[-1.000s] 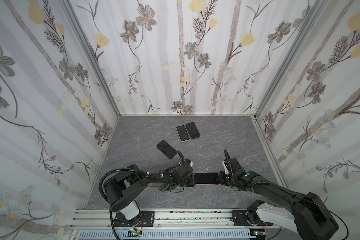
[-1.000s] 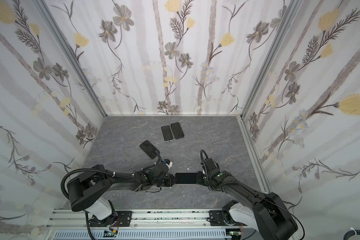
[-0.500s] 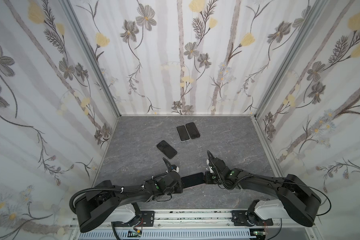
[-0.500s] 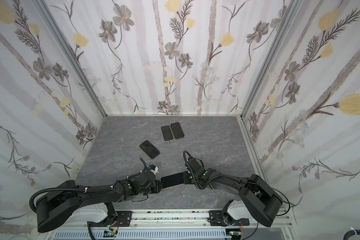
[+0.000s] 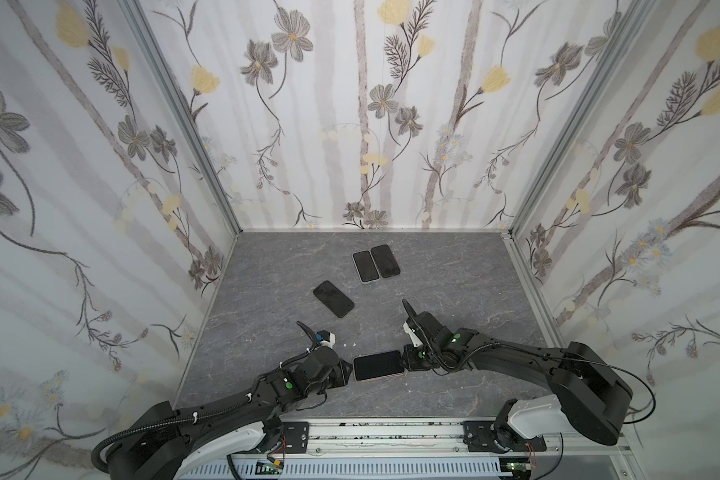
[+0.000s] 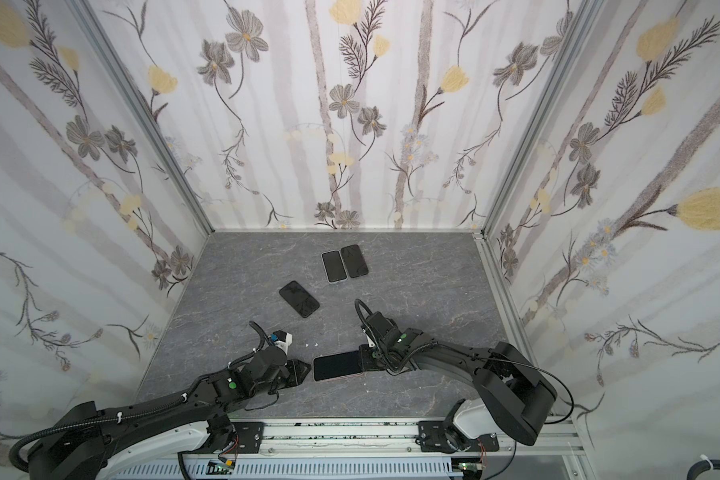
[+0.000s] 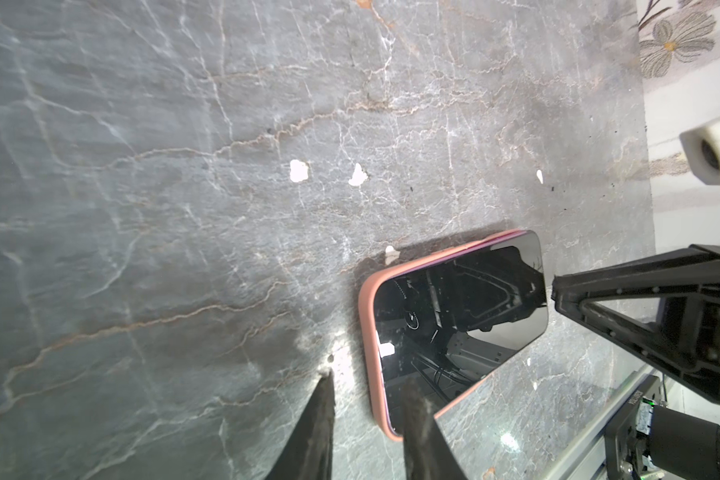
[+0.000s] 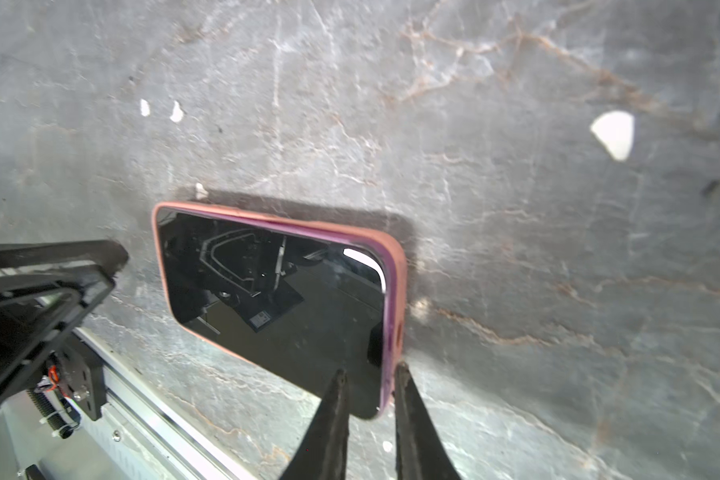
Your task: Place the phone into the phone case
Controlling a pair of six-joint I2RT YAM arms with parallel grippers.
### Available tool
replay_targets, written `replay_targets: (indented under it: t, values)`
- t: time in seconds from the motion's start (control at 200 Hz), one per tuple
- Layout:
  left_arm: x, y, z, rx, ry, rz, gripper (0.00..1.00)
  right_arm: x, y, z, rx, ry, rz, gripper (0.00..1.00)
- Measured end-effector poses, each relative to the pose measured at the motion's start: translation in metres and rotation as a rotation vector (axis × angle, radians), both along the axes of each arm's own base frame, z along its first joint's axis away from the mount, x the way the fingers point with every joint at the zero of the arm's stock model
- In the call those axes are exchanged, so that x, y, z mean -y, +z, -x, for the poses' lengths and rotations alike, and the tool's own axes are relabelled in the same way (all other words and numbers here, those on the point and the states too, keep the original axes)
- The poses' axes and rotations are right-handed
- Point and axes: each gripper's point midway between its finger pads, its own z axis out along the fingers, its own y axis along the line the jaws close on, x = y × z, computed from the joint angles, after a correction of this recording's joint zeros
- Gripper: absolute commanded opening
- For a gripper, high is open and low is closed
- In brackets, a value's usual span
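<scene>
Three spares: dark handsets lying flat toward the back of the worktop [image 5: 454, 282]; a pair [image 5: 366, 266] lies side by side, touching or nearly so, and a loner [image 5: 333, 298] lies askew nearer my arms; all are well apart from the work.
Phone [image 5: 378, 365]: lies screen up near the front edge of the worktop, between my two pincers, its long side running left to right; both top views show it the same way.
Case [image 7: 366, 316]: pink, wrapped round the phone; from the right wrist I see a purple band along one long side and round the near end, just inside the pink rim; whether the phone is pressed fully home I cannot tell.
Left pincer [image 7: 368, 380]: at the phone's left end, slightly spread; one finger [image 7: 323, 411] sits off the case with bare worktop showing between it and the rim; the other [image 7: 418, 419] reaches over the glass; it pinches nothing.
Right pincer [image 8: 371, 368]: at the phone's right end; its fingers straddle the rim, one [image 8: 333, 411] over the glass, one [image 8: 410, 411] just outside the case; the gap is narrow, and I cannot tell whether it nips the rim or merely brackets it.
Chips [image 7: 299, 171]: a few white bits lie on the worktop near the phone's far long side.
</scene>
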Motion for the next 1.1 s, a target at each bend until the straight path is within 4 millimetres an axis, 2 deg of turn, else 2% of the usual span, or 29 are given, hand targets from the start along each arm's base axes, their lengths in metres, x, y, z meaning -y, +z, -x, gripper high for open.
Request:
replay_targets:
  t: [0.185, 0.5, 0.739, 1.099]
  values:
    - [0.012, 0.002, 0.001, -0.017, -0.063, -0.018, 0.31, 0.004, -0.001, 0.004, -0.013, 0.014, 0.023, 0.18]
    - [0.013, -0.019, 0.007, -0.065, -0.126, -0.095, 0.29, 0.0, -0.01, 0.01, -0.054, 0.056, 0.023, 0.17]
    - [0.015, -0.019, 0.007, -0.064, -0.139, -0.092, 0.29, -0.002, -0.012, 0.01, -0.065, 0.087, 0.064, 0.16]
    - [0.019, -0.021, 0.003, -0.041, -0.15, -0.093, 0.28, 0.003, -0.031, 0.018, -0.1, 0.144, 0.172, 0.19]
